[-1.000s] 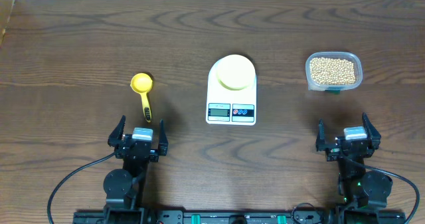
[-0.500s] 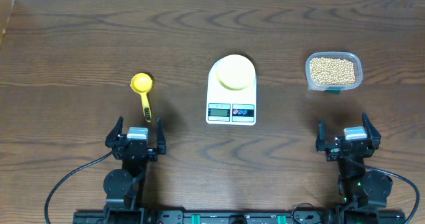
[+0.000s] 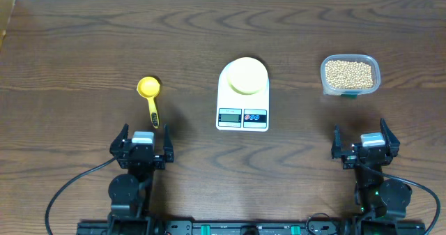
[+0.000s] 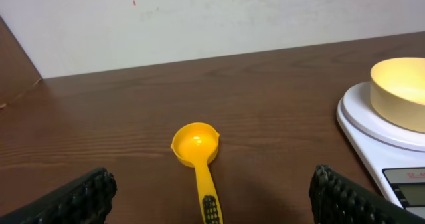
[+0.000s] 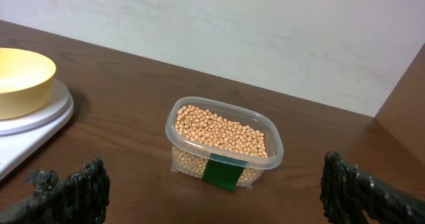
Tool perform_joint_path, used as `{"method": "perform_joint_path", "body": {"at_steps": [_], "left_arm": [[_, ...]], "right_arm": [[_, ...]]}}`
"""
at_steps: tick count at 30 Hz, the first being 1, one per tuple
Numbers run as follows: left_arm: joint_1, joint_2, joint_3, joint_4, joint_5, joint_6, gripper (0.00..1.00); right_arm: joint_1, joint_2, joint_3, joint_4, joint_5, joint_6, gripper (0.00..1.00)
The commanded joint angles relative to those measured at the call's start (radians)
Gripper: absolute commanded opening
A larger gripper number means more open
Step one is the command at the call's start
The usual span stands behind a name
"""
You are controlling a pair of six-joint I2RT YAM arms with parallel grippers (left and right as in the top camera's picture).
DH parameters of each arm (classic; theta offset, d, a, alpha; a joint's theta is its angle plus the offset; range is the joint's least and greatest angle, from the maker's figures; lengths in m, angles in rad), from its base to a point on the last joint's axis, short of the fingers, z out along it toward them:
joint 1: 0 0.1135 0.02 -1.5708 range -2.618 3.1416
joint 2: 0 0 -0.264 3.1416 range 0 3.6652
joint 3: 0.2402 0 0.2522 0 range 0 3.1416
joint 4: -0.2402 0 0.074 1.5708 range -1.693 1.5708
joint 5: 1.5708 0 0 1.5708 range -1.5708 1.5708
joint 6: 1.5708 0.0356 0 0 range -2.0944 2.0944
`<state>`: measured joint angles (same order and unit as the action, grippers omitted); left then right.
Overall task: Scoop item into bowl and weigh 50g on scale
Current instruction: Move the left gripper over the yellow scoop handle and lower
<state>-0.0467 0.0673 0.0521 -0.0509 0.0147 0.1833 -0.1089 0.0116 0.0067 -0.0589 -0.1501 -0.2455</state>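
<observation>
The pale yellow bowl (image 3: 247, 76) sits empty on the white scale (image 3: 242, 116) at the table's middle; it also shows in the left wrist view as bowl (image 4: 400, 91) on scale (image 4: 372, 127). Tan beans (image 3: 349, 73) fill a clear plastic container (image 3: 350, 90) at the right, seen as beans (image 5: 219, 131) in the right wrist view. A bright yellow scoop (image 3: 150, 95) lies left of the scale, handle toward me. My left gripper (image 3: 144, 136) stands open just short of the scoop's handle (image 4: 206, 201). My right gripper (image 3: 361, 136) stands open short of the container, holding nothing.
A pale wall runs along the table's far edge. Bare dark wood lies between the scoop, the scale and the container (image 5: 224, 159). A raised wooden edge (image 3: 7, 19) stands at the far left. Cables trail behind both arm bases at the near edge.
My left gripper has shifted slightly left and back toward the near edge. The right arm and all objects are where they were.
</observation>
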Motion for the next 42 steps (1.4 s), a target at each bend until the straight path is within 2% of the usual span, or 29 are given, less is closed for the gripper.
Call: {"method": "perform_joint_path", "body": {"at_steps": [1,15,24,32,42], "left_arm": [[0.001,0.063,0.089,0.003,-0.019,-0.005,0.95],[0.001,0.427,0.363,-0.042,0.004,-0.006,0.95],[0.001,0.569,0.528,-0.144,0.057,-0.006,0.95],[0.001,0.694,0.631,-0.19,0.083,-0.075,0.95],[0.0,0.896,0.754,-0.373,0.085,-0.092,0.95]], "right_arm": [[0.004,-0.006,-0.001,-0.003,-0.01,0.013,0.99],[0.004,-0.006,-0.001,-0.003,-0.01,0.013,0.99],[0.004,-0.006,-0.001,-0.003,-0.009,0.013,0.99],[0.004,-0.006,-0.001,-0.004,-0.01,0.013,0.99],[0.004,-0.006,-0.001,-0.003,-0.009,0.013,0.99]]}}
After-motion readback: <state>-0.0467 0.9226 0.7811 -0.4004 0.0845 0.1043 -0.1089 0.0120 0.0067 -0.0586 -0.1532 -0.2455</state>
